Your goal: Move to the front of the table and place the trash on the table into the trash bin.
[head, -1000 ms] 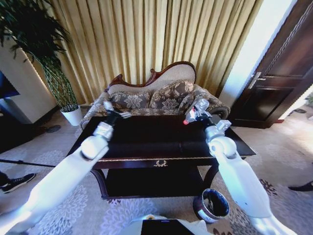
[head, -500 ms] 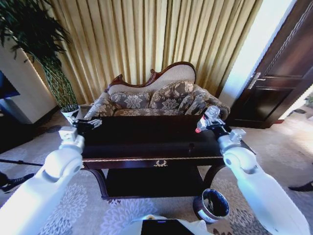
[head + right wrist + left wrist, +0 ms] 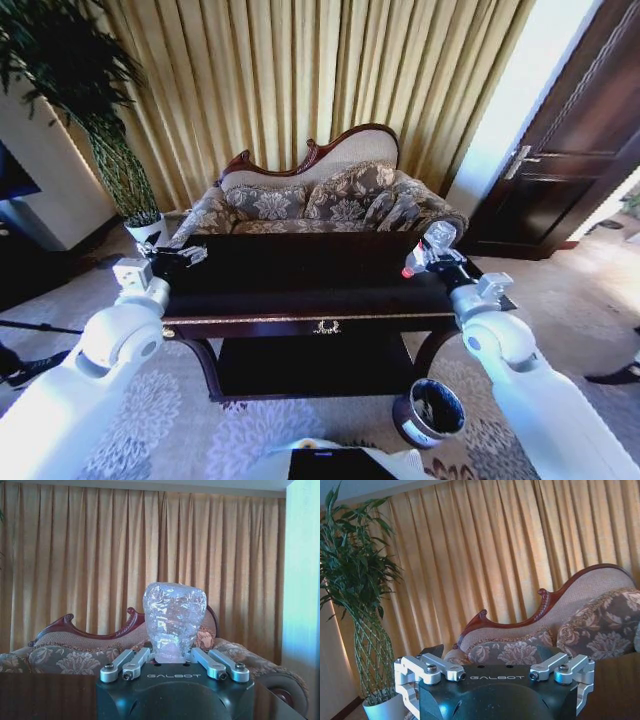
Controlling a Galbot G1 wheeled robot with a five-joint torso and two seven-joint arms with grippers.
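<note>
We see the clear bottle (image 3: 174, 621) grasped in the jaws of the right gripper (image 3: 428, 250), raised above the tabletop's (image 3: 300, 275) right end. The trash bin (image 3: 431, 412) stands on the floor below that corner. The left gripper (image 3: 172, 254) hovers at the left end, jaws spread apart.

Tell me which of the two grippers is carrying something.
The right gripper, over the table's right end: it is shut on the clear plastic bottle. The left gripper, at the table's left end, holds nothing visible.
</note>
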